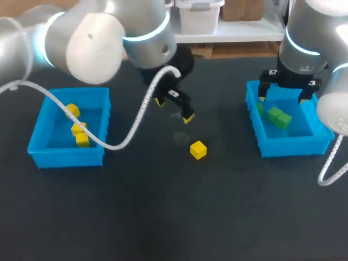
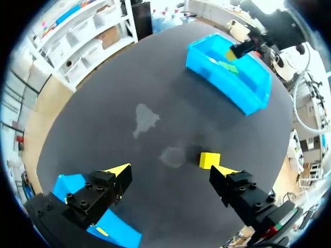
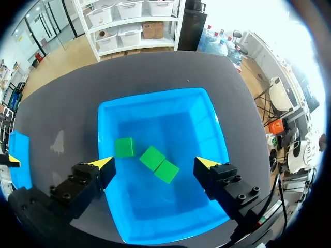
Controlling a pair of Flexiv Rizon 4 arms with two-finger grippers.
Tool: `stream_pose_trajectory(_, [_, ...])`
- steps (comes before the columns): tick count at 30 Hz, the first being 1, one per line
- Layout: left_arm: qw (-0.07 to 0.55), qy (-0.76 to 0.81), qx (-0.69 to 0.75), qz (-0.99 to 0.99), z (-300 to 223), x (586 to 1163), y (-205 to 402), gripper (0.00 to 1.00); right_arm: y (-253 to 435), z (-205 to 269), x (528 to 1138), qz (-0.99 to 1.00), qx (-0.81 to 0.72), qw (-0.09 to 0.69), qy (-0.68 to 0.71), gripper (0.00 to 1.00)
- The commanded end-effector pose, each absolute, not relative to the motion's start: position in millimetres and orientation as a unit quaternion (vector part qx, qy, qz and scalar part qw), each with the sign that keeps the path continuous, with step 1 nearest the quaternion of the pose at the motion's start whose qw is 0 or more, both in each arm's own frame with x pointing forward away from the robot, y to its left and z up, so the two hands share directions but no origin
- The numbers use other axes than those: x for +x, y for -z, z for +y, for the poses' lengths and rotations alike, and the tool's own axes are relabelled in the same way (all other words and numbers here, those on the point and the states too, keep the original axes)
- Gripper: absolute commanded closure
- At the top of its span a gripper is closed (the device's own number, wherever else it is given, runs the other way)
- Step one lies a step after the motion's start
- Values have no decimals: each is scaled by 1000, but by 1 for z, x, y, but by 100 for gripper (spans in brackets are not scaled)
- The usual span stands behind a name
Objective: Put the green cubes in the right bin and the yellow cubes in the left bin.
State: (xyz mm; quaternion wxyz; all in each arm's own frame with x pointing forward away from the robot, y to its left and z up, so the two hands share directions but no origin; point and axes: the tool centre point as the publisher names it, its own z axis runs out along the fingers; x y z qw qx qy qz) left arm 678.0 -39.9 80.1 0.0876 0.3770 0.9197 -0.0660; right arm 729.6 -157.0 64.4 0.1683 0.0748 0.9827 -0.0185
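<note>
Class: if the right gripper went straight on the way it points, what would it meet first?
Probably the two touching green cubes in the right bin, which lie ahead between its open jaws; depth is unclear.

The worktop [image 1: 163,223] is a dark, matte, near-black surface that fills most of the head view. Near its middle lie two pale greyish smudges, seen best from the left wrist: a larger smudge [image 2: 146,120] of ragged outline and a smaller smudge [image 2: 172,156] just beside it. In the head view they show only faintly, as a dull patch [image 1: 180,139] about the worktop's middle. The right wrist view shows a pale mark [image 3: 57,143] on the worktop; whether it is one of those two cannot be told.
</note>
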Motion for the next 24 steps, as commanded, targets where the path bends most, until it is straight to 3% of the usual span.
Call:
stream_pose_trajectory(1, [71, 54, 369, 925, -51, 674, -68, 0, -65, -158, 728, 982, 75, 170, 18, 0])
stream_pose_trajectory(24, [48, 42, 383, 921, -79, 636, -40, 0, -65, -158, 728, 982, 75, 170, 18, 0])
